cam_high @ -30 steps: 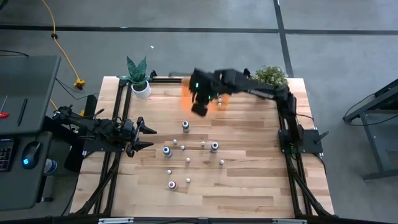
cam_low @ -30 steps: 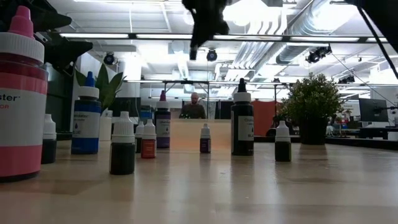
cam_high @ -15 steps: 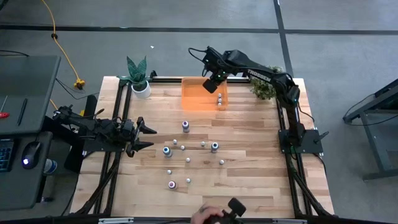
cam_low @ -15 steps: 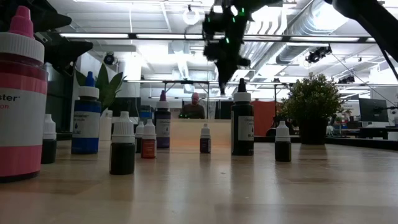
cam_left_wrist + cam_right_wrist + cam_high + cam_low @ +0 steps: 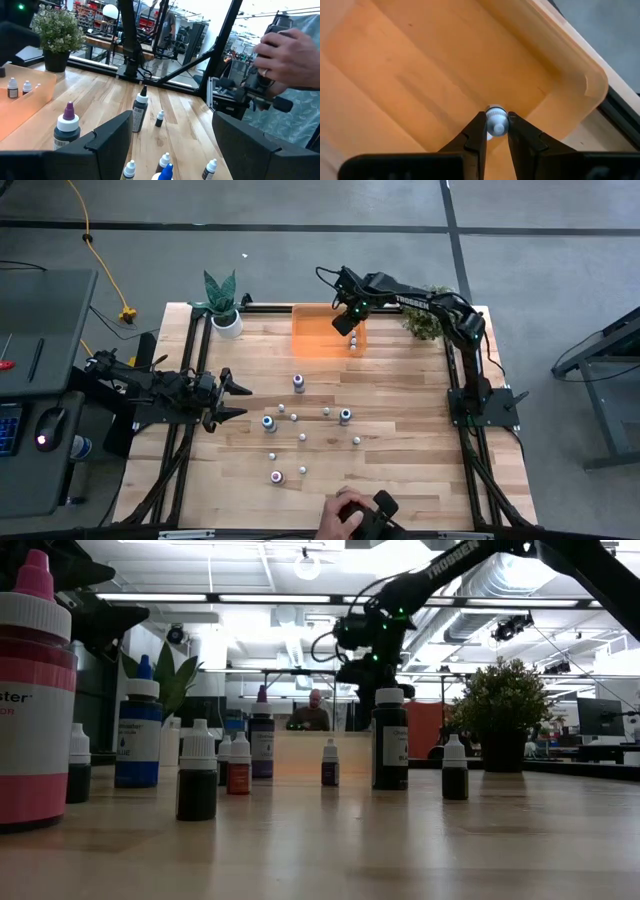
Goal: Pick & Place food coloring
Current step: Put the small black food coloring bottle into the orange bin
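- Wooden worktop [image 5: 400, 470] under bright workshop lights; orange tray [image 5: 312, 340] sits at the far edge, betw. two potted plants [image 5: 222, 302] near the far corners.
- Right gripper [image 5: 343, 322] hangs over the tray's right end, fingers [image 5: 476, 136] pinched on the cap of a small dropper bottle [image 5: 495, 121]; bottle hangs cap-up just above the tray floor near a corner (prob. so it lands upright and clear of the wall).
- Judged step: setting it down; grip looks light, release not yet done.
- Three small bottles [image 5: 13, 88] already stand in the tray, so the drop spot needs to stay clear of them.
- Rest of the food coloring [image 5: 298, 383] stands scattered mid-worktop: tiny white-capped droppers plus a few bigger blue, red and dark ones, all upright, apart from each other.
- Left gripper [image 5: 236, 400] waits at the left edge, fingers spread, nothing in it.
- Person's hand [image 5: 345, 518] holds a dark device at the near edge (well apart from the bottles, not in the arm's way).
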Controlling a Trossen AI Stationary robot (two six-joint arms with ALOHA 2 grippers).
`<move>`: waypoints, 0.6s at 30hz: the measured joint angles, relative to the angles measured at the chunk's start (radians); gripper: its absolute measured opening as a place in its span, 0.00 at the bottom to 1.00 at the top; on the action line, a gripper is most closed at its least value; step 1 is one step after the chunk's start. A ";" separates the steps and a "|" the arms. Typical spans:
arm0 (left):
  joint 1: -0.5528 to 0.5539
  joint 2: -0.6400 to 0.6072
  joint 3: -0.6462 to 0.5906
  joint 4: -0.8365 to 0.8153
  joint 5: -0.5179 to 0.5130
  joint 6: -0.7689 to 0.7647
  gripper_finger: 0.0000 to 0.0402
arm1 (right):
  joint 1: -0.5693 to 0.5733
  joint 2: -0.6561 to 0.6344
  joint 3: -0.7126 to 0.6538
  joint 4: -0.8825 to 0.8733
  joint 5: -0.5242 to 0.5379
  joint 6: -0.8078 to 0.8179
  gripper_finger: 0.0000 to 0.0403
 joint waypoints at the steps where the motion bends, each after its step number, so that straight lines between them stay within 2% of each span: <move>1: 0.000 0.000 0.000 0.000 0.000 0.000 0.68 | -0.002 0.000 -0.007 0.008 -0.001 0.000 0.15; 18: 0.000 0.000 0.000 0.000 0.000 0.000 0.68 | -0.029 0.031 -0.006 0.046 0.012 0.025 0.15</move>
